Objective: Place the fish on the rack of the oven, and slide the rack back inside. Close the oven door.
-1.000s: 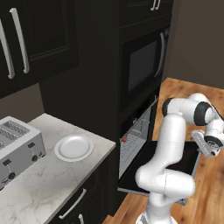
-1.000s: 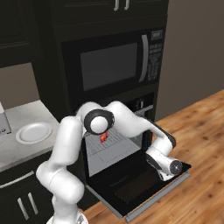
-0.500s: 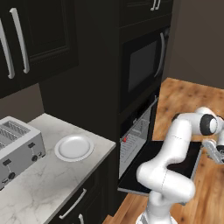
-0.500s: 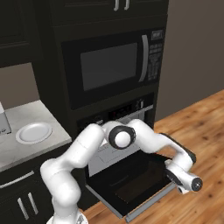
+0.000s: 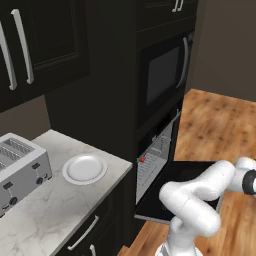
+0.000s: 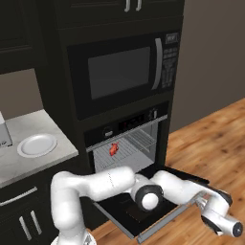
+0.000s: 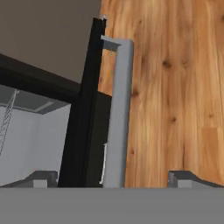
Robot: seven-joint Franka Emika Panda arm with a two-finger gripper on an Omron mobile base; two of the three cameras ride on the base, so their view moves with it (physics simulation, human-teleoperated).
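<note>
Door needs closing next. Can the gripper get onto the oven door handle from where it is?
Probably yes: the open gripper faces the handle of the lowered oven door, nothing between them.

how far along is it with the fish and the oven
Done: the fish lies on the rack, which sits inside the oven. In hand: the open gripper is at the silver handle of the oven door, one finger on each side. Left: the door is down and has to be swung shut.
</note>
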